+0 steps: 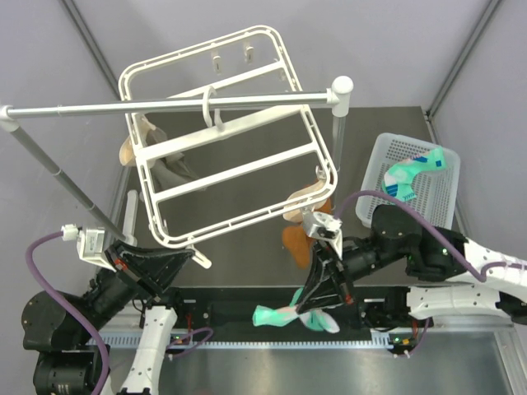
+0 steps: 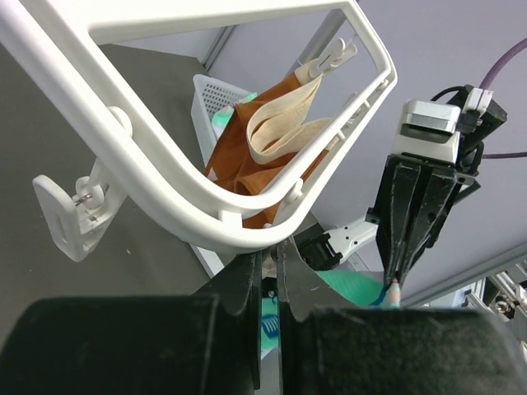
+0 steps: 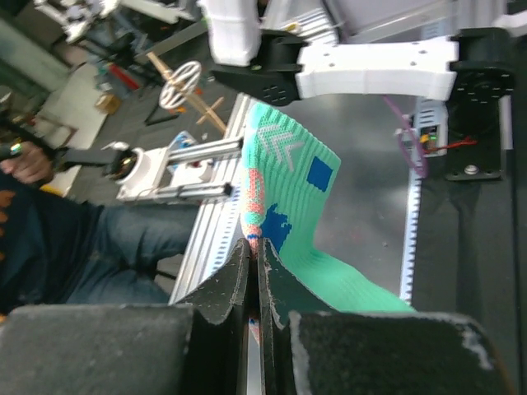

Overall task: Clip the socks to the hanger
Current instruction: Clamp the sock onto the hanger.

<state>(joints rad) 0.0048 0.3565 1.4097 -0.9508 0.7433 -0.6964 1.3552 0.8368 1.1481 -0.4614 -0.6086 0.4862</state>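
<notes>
The white hanger (image 1: 235,171) hangs tilted from its hook on the rail. My left gripper (image 1: 191,257) is shut on a clip at its near lower edge, and the left wrist view shows the jaws (image 2: 269,251) pinched just under the frame's rounded rim (image 2: 165,164). My right gripper (image 1: 317,306) is shut on a teal sock (image 1: 278,315) and holds it by its edge above the table's front. In the right wrist view the sock (image 3: 296,189) hangs from the closed jaws (image 3: 254,249). A second teal sock (image 1: 416,171) lies in the basket.
A grey metal rail (image 1: 165,103) on two posts carries the hanger. An orange sock (image 1: 296,243) and a beige sock (image 1: 309,193) hang clipped at the hanger's right corner, close to my right gripper. A white perforated basket (image 1: 375,177) stands at the right. A free clip (image 2: 70,218) dangles by my left gripper.
</notes>
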